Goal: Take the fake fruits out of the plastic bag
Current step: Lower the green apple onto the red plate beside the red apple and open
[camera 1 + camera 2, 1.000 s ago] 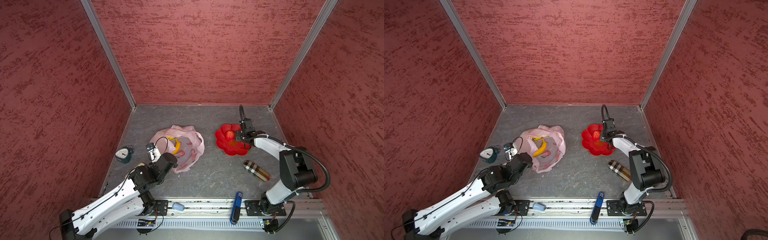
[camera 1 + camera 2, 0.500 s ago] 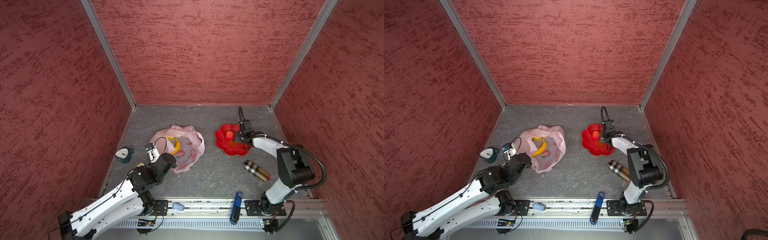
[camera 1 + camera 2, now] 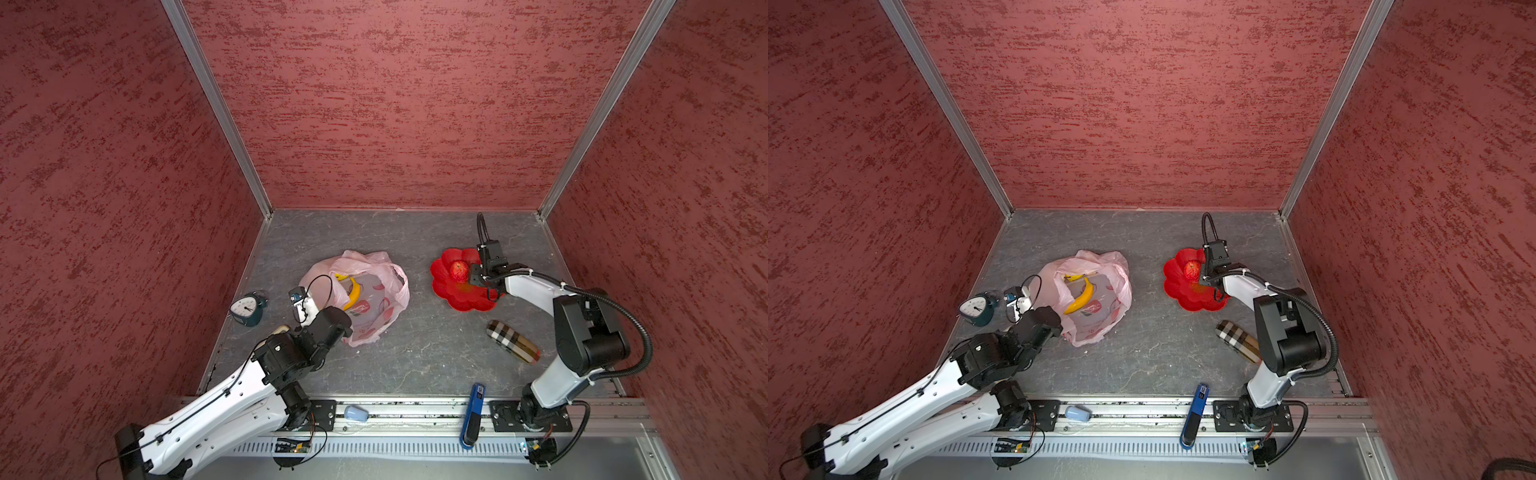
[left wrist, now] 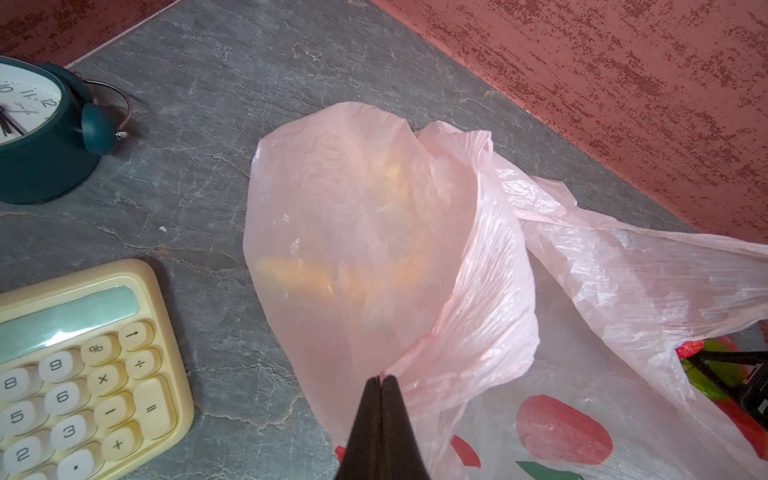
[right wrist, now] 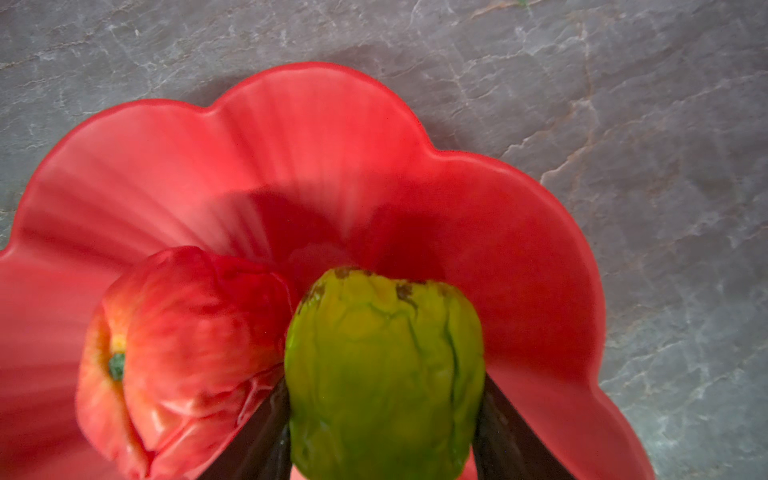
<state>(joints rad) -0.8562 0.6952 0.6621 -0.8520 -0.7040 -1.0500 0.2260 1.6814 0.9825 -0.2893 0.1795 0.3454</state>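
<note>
The pale pink plastic bag (image 3: 374, 291) (image 3: 1100, 307) (image 4: 365, 232) lies left of centre on the grey floor, its mouth gaping. A yellow banana (image 3: 353, 291) (image 3: 1080, 296) lies inside it; orange-yellow shapes show faintly through the film in the left wrist view. My left gripper (image 4: 380, 378) is shut on a bunched edge of the bag. My right gripper (image 5: 384, 386) (image 3: 473, 277) is shut on a green round fruit (image 5: 384, 365), just above the red flower-shaped dish (image 3: 469, 297) (image 3: 1192, 299) (image 5: 311, 137). A red apple (image 3: 458, 270) (image 3: 1192, 270) (image 5: 178, 353) rests in the dish beside it.
A teal alarm clock (image 3: 248, 308) (image 3: 978, 309) (image 4: 37, 137) and a cream calculator (image 4: 83, 365) sit left of the bag. A plaid case (image 3: 513, 341) (image 3: 1237, 336) lies near the right arm. A blue tool (image 3: 473, 411) rests on the front rail. Red walls close three sides.
The left wrist has eased slightly toward the front left, still pinching the bag. The right gripper has stayed over the dish with the green fruit.
</note>
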